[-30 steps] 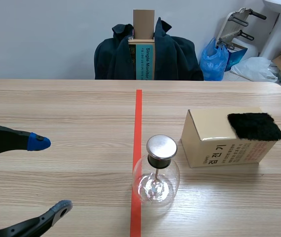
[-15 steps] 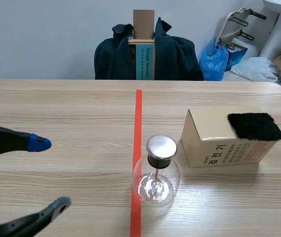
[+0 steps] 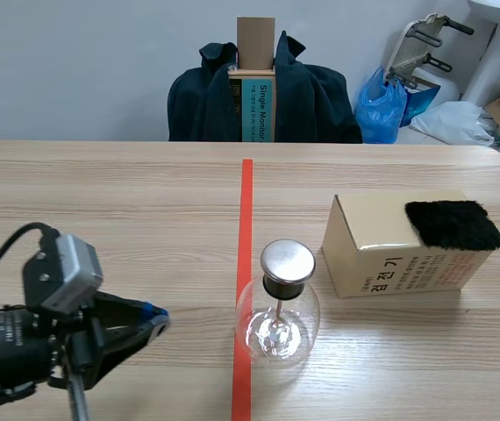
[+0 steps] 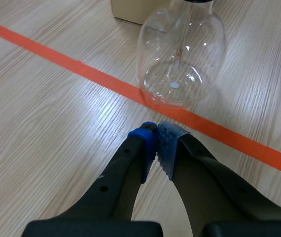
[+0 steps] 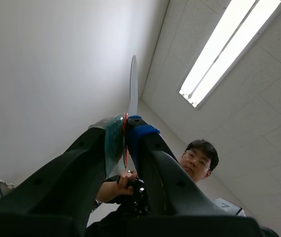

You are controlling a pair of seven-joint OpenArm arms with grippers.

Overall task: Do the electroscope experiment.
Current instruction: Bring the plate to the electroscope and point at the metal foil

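Electroscope point(image 3: 278, 309): clear round glass flask, black collar, flat brushed-metal disc point(image 3: 287, 260) on top, thin rod hanging inside. It stands on the pale wood-grain surface point(image 3: 127, 193), base overlapping the orange-red tape line point(image 3: 246, 202).

Right of the electroscope, close but apart: an oblong cardboard box point(image 3: 390, 250) with red print. A black fuzzy pad point(image 3: 453, 224) lies on the end of its top farthest from the electroscope.

Left tool point(image 4: 156, 144): low over the surface, left of the electroscope. Pads pressed together with nothing between them. Tips aim at the flask, with a bare stretch of wood and tape between.

Right tool point(image 5: 125, 129): points up at the ceiling. Pads clamped on a thin pale strip point(image 5: 133, 81) (seen edge-on, material unclear) that sticks up past the tips.

Open wood lies left of and beyond the electroscope; the box walls off its right.
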